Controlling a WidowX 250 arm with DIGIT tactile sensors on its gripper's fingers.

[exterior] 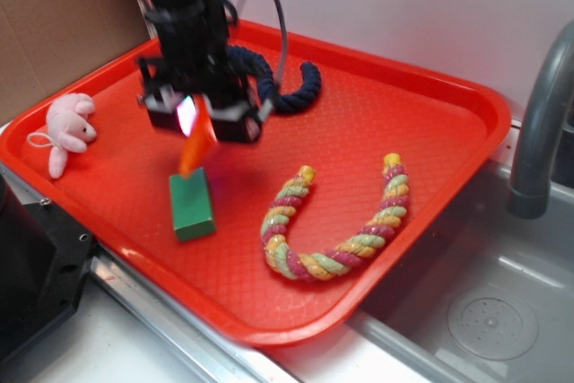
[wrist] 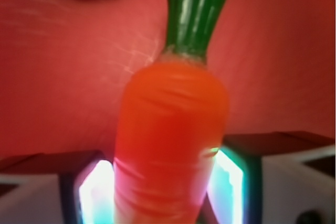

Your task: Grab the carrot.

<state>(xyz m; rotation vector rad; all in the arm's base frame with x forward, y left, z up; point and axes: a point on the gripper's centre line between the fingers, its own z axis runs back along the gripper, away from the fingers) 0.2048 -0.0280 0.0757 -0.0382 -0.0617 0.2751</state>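
- Here, the tray (exterior: 430, 123), red and textured, fills most of the exterior view and carries every loose item; a grey sink (exterior: 489, 311) and tap (exterior: 543, 132) lie to one side of it.
- Arm (exterior: 184, 6): black, reaching down from the top of the frame over the tray's far half, with cables trailing beside it.
- Striped rope (exterior: 336, 257): a multicoloured U-shaped twist lying flat on the tray, well apart from the arm.
- Dark rope (exterior: 291, 87): a navy coil at the tray's far edge, just behind the arm.
- Gripper (exterior: 199, 123): its two pads are pinched on the carrot; the wrist view shows one lit pad on each side of the orange body, both touching it.
- Block (exterior: 192, 205): green, rectangular, lying flat just below the gripper.
- Plush (exterior: 67, 130): a small pink soft toy near the tray's rim, apart from everything else.
- Carrot (exterior: 195, 145): held between the pads, pointed end hanging down towards the block and seemingly clear of the tray; in the wrist view its green stem (wrist: 194, 14) points away from the camera.
- Progress: the grasp looks made and the carrot appears lifted, so the task seems essentially complete; all that remains is keeping the hold secure.
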